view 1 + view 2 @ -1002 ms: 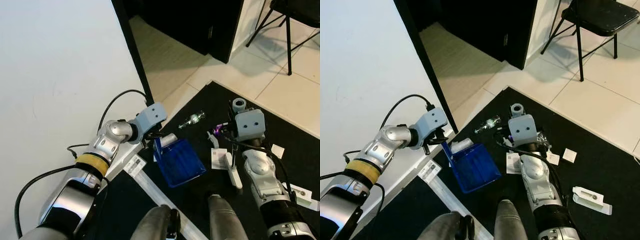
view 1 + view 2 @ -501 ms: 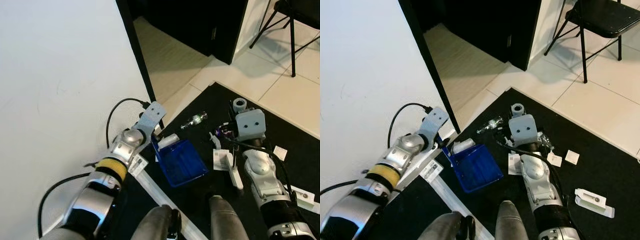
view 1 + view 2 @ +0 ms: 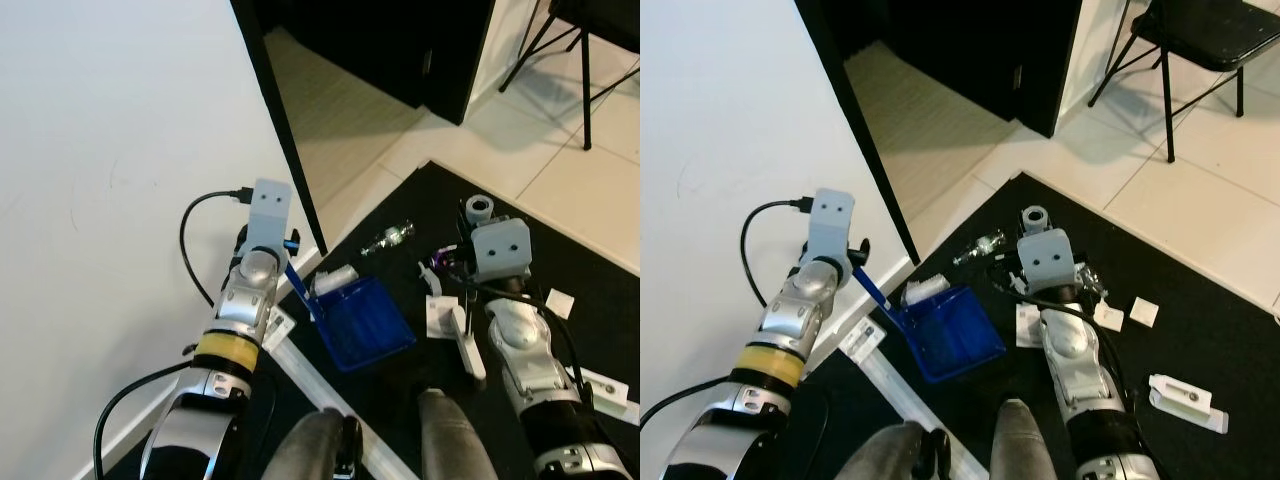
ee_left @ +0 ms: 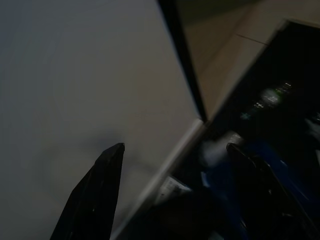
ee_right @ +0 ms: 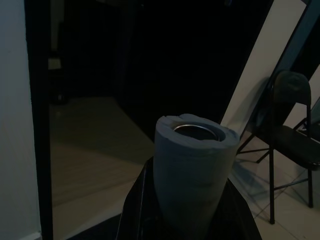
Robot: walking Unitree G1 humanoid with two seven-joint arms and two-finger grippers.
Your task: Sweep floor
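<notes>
A blue dustpan (image 3: 362,322) lies on the black mat (image 3: 560,250) beside the door frame, with a white crumpled scrap (image 3: 336,279) at its back edge. Its blue handle (image 3: 298,285) slants up to my left gripper (image 4: 175,147), which is shut on it close to the white wall. My right gripper (image 5: 190,210) is shut on a grey padded broom handle (image 3: 478,209), held upright over the mat to the right of the pan. The broom's thin shaft and white head show beside my arm.
Litter lies on the mat: a small clear bottle (image 3: 388,238), white paper scraps (image 3: 438,318) and a white box (image 3: 603,386). A long white strip (image 3: 330,400) runs by my feet. A black chair (image 3: 1200,40) stands on tiles at the far right.
My left arm has swung round toward the wall and its wrist now points up, tipping the dustpan handle upward. The pan has stayed about where it was. The right arm has not moved.
</notes>
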